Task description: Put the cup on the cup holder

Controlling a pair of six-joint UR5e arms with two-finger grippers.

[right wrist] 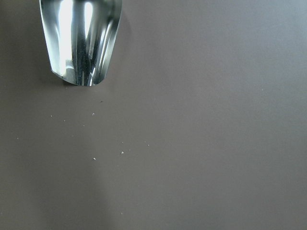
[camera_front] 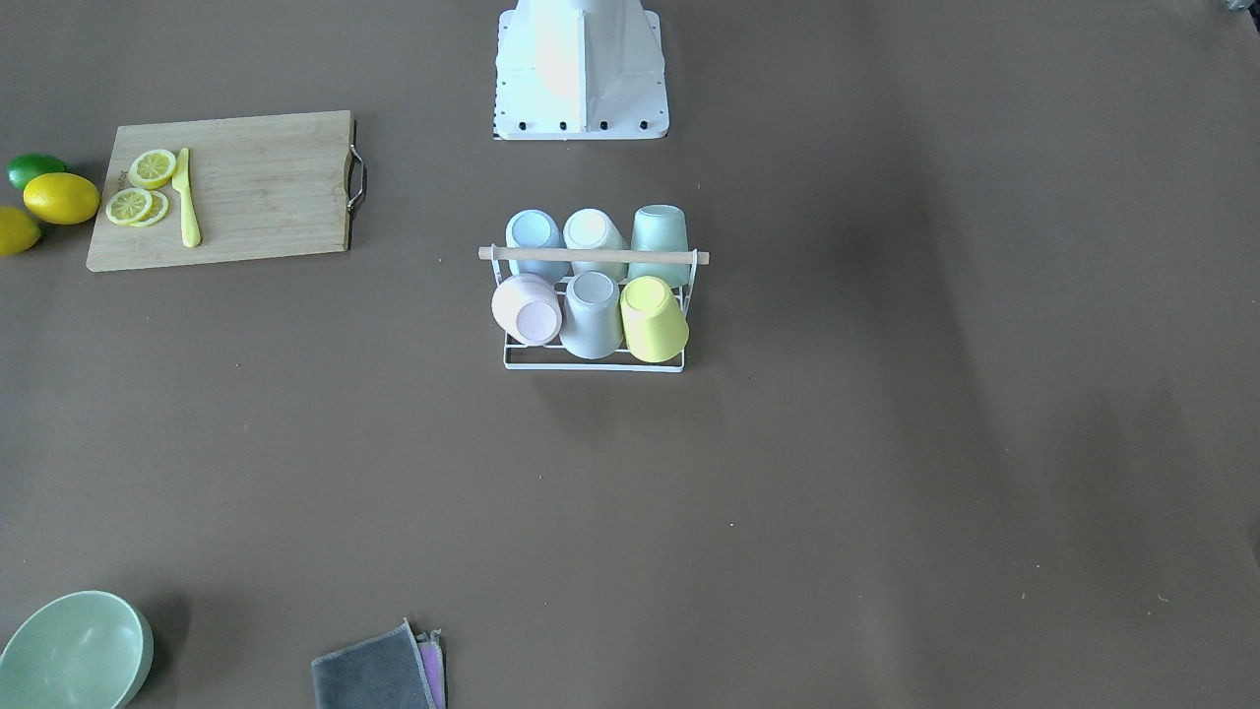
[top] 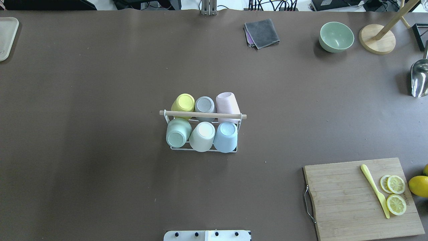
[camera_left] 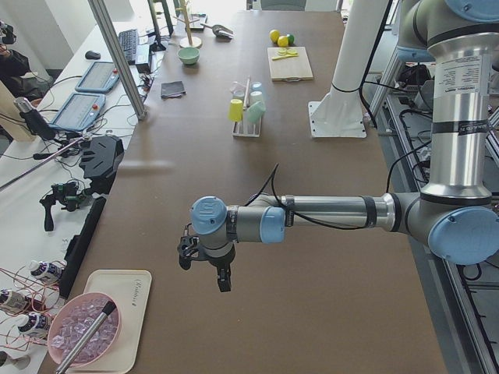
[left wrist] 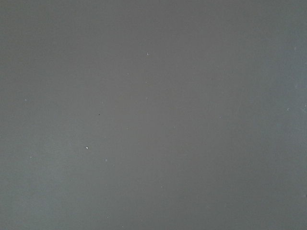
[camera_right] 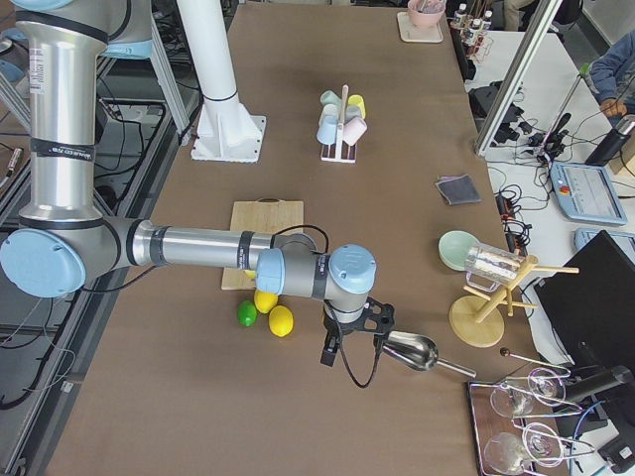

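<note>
Looks done: six cups fill cup holder mid-surface, while left end effector and right end effector hover near opposite surface ends, open-or-closed cannot tell.

The cup holder, a small white wire rack, stands upright near the middle of the brown table with its light wooden rod level across the top. Six cups sit on it mouth down, bottoms up and tilted outward, three on each side of the rod. On the far side from the robot, running from its left to its right, are the yellow cup, the grey cup and the pink cup. On the near side are the green cup, the white cup and the blue cup.
</note>
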